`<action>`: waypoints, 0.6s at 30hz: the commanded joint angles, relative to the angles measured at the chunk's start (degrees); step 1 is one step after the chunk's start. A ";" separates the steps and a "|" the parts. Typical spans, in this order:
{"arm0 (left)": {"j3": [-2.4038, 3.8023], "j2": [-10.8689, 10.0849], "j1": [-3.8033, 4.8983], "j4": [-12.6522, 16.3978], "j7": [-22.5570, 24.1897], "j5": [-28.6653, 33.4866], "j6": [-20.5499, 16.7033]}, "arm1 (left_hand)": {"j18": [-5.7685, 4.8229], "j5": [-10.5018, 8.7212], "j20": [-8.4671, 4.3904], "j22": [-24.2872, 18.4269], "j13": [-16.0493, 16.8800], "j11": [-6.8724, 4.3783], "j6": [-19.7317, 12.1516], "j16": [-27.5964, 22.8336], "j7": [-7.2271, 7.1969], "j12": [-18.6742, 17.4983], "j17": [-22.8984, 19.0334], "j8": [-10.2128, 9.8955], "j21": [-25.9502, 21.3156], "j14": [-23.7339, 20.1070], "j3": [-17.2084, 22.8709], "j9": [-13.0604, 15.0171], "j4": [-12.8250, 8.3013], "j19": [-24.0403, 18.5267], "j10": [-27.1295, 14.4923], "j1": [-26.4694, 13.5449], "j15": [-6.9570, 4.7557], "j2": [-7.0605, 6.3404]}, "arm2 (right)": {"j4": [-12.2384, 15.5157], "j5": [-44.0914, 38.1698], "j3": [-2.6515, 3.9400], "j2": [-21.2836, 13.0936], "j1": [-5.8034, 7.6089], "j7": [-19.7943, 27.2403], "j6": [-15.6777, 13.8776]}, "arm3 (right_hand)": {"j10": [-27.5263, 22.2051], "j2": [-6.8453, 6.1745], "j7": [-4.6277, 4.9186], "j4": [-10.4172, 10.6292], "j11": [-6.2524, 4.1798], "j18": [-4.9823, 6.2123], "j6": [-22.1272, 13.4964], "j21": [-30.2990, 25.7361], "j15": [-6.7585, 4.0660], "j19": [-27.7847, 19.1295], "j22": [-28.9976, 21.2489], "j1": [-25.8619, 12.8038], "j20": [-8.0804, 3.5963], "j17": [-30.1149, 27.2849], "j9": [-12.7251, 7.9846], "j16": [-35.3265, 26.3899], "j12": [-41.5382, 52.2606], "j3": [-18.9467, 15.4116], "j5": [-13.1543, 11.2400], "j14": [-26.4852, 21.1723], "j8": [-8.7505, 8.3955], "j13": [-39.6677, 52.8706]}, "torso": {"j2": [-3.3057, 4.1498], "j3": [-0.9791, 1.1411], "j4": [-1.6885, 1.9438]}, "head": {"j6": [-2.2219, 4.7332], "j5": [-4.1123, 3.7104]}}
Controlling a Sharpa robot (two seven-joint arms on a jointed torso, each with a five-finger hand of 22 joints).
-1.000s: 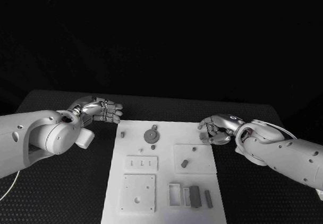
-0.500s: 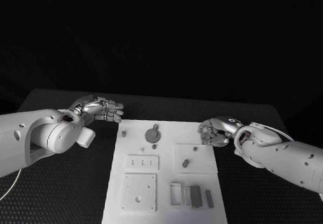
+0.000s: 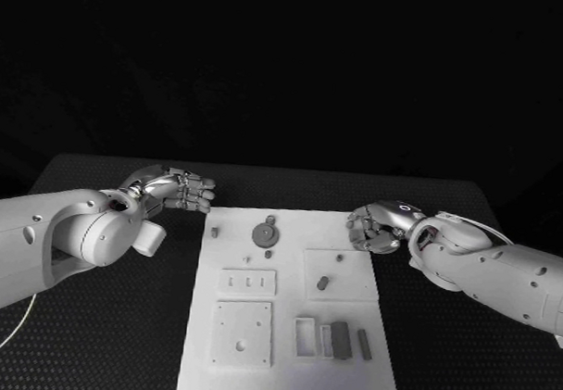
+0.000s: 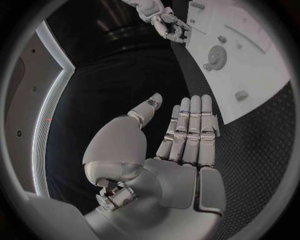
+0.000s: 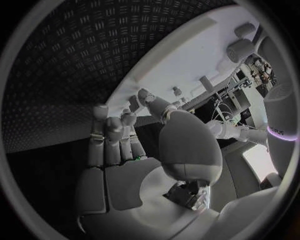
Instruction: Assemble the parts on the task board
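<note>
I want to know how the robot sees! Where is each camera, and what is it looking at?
Head view: on the robot's head, looking down at the task board; both arms, the left hand and the right hand show.
Left wrist view: behind the left hand, looking along its fingers toward the board.
Right wrist view: behind the right hand, facing the board.
Shared: all see the board; head and left wrist views both show the round part.

The task board (image 3: 286,358) is showing white against the black surface (image 3: 108,327), which is carrying a fine raised tread pattern. The round part (image 3: 264,236) and the small upright parts (image 3: 339,338) are reading grey. Both arms are showing white, and the left hand (image 3: 175,190) and right hand (image 3: 379,226) are gleaming silver.
</note>
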 commanded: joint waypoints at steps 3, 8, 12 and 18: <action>0.04 0.06 0.04 0.11 0.55 -0.22 0.91 | 0.80 0.21 -0.14 0.07 0.10 0.03 -0.09 -0.20 0.27 -0.23 0.07 -0.32 -0.18 0.32 0.04 -0.07 -0.28 -0.36 0.38 -0.53 0.25 0.03 | 0.28 -0.56 0.00 0.08 -0.08 0.10 0.00 | -2.46 0.57 0.86 0.28 -0.30 0.44 10.63 0.31 -0.48 0.57 1.13 -0.17 0.03 -0.08 0.13 0.32 0.28 -0.18 -0.18 0.07 0.46 -0.12 | 0.01 0.00 -0.01 | -0.07 -0.06; 0.04 0.05 0.04 0.11 0.52 -0.24 0.93 | 0.80 0.21 -0.14 0.08 0.11 0.03 -0.09 -0.22 0.27 -0.24 0.09 -0.33 -0.19 0.32 0.03 -0.07 -0.28 -0.36 0.38 -0.53 0.25 0.02 | 0.32 -0.57 0.00 0.09 -0.09 0.16 0.11 | -2.19 0.85 0.62 0.47 -0.51 0.44 11.25 0.39 -0.66 0.73 1.12 -0.31 -0.09 -0.11 0.35 0.38 0.33 -0.14 -0.18 0.25 0.79 -0.24 | -0.01 -0.01 0.00 | -0.08 -0.09; 0.04 0.06 0.04 0.06 0.49 -0.33 0.96 | 0.80 0.21 -0.14 0.08 0.11 0.03 -0.09 -0.23 0.27 -0.25 0.11 -0.33 -0.19 0.32 0.04 -0.08 -0.28 -0.36 0.38 -0.53 0.25 0.03 | 0.19 -1.95 0.00 0.13 -0.10 0.14 -0.11 | -1.79 2.05 0.21 0.61 -0.88 0.44 12.18 0.52 -0.97 0.92 1.14 -0.34 -0.23 -0.13 0.74 0.49 0.39 -0.05 -0.18 0.50 1.32 -0.40 | 0.01 -0.02 0.03 | -0.17 -0.16; 0.04 0.10 0.04 -0.02 0.41 -0.33 1.15 | 0.80 0.21 -0.13 0.09 0.12 0.04 -0.09 -0.26 0.27 -0.27 0.13 -0.33 -0.20 0.32 0.03 -0.08 -0.27 -0.36 0.38 -0.55 0.25 0.03 | 0.21 -4.16 0.00 0.17 -0.13 -0.01 -0.10 | -0.82 4.60 -0.63 -0.41 -1.67 0.44 13.65 0.94 -1.69 1.28 1.21 -0.06 -0.50 -0.04 1.67 0.88 0.54 -0.25 -0.18 1.04 2.33 -0.69 | 0.02 -0.05 0.01 | -0.34 -0.17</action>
